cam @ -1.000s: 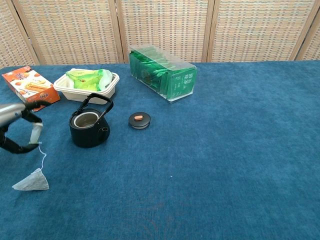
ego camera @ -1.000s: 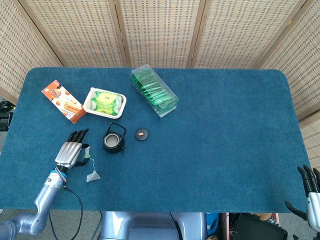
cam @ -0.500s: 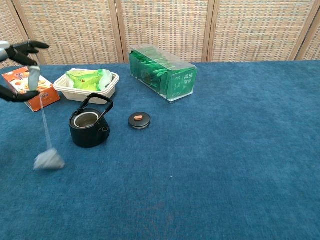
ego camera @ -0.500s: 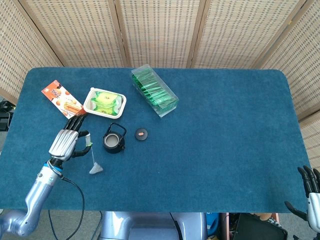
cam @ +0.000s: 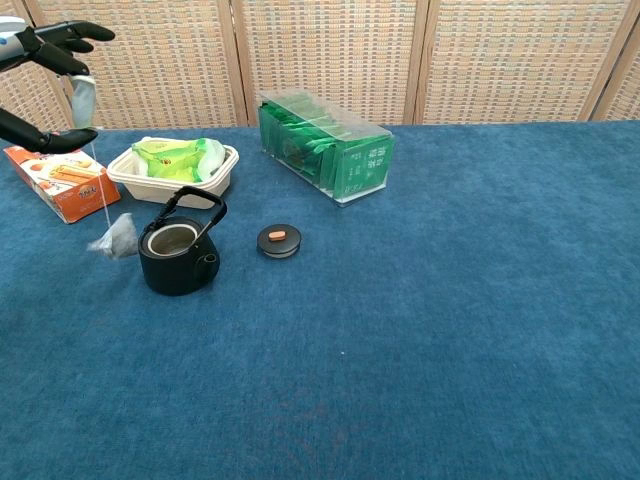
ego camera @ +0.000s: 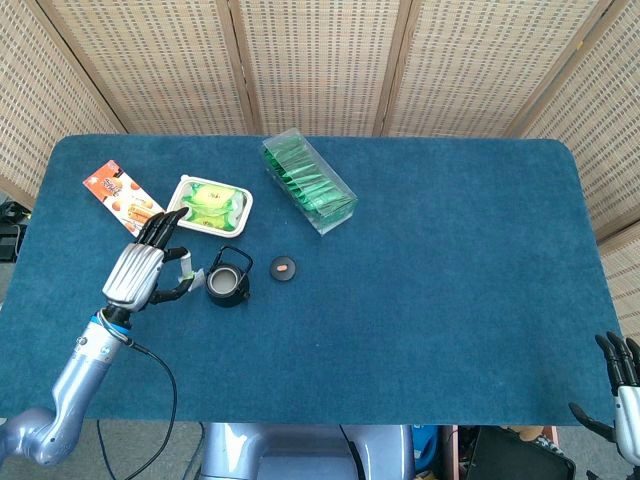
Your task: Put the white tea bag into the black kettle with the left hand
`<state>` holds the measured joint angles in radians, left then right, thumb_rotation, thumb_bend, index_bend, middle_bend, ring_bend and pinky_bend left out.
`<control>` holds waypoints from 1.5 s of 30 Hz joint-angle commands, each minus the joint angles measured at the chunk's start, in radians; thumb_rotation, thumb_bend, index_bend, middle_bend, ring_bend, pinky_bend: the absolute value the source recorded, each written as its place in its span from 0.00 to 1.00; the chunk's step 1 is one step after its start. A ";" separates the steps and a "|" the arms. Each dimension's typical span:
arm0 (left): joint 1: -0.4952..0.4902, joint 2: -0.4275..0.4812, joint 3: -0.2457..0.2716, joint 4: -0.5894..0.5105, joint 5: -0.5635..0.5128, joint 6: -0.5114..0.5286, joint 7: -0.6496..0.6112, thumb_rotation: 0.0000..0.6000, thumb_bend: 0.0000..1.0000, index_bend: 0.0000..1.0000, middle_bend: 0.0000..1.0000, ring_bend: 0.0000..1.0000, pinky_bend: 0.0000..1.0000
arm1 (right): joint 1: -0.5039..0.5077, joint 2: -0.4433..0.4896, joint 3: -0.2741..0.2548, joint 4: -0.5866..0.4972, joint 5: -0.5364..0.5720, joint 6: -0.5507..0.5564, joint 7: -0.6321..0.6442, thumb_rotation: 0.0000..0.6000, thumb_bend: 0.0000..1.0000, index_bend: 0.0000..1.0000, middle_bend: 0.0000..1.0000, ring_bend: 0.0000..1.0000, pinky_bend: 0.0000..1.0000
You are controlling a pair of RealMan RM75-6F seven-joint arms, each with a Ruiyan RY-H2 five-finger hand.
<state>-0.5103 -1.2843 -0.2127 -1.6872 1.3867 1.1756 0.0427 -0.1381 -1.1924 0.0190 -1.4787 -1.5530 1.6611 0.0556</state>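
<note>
The white tea bag [cam: 115, 240] dangles on its string just left of the black kettle [cam: 178, 258], about level with the kettle's open mouth. My left hand [cam: 45, 50] is raised high above it and pinches the paper tag [cam: 82, 95] at the string's top. From the head view, the left hand [ego camera: 140, 275] sits just left of the kettle [ego camera: 228, 283]. The kettle's lid [cam: 279, 240] lies on the cloth to its right. My right hand [ego camera: 622, 385] stays at the table's near right corner with its fingers spread, holding nothing.
Behind the kettle stands a white tray [cam: 222, 172] of green packets, with an orange snack packet [cam: 60, 178] to its left. A clear box of green tea sachets [cam: 325, 145] lies further back. Blue cloth [cam: 450, 300] covers the table.
The left hand has lifted the tea bag off the cloth and carried it up and toward the kettle. The bag now hangs beside the kettle. The right hand has stayed still.
</note>
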 commanded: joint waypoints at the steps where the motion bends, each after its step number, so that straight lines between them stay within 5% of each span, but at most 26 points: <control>1: -0.014 0.000 -0.012 -0.002 -0.009 -0.010 0.001 1.00 0.48 0.66 0.00 0.00 0.00 | 0.000 0.000 0.000 0.000 0.001 -0.002 0.000 1.00 0.02 0.11 0.14 0.00 0.06; 16: -0.093 -0.028 -0.067 0.005 -0.082 -0.058 0.043 1.00 0.48 0.66 0.00 0.00 0.00 | -0.009 -0.004 0.001 0.009 0.015 0.001 0.008 1.00 0.02 0.11 0.14 0.00 0.06; 45: -0.087 -0.017 -0.053 0.074 -0.141 -0.044 0.014 1.00 0.48 0.66 0.00 0.00 0.00 | 0.002 0.002 0.004 -0.010 0.018 -0.022 -0.015 1.00 0.02 0.11 0.14 0.00 0.06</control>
<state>-0.5976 -1.3009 -0.2675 -1.6143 1.2461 1.1320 0.0573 -0.1363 -1.1912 0.0228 -1.4879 -1.5355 1.6397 0.0409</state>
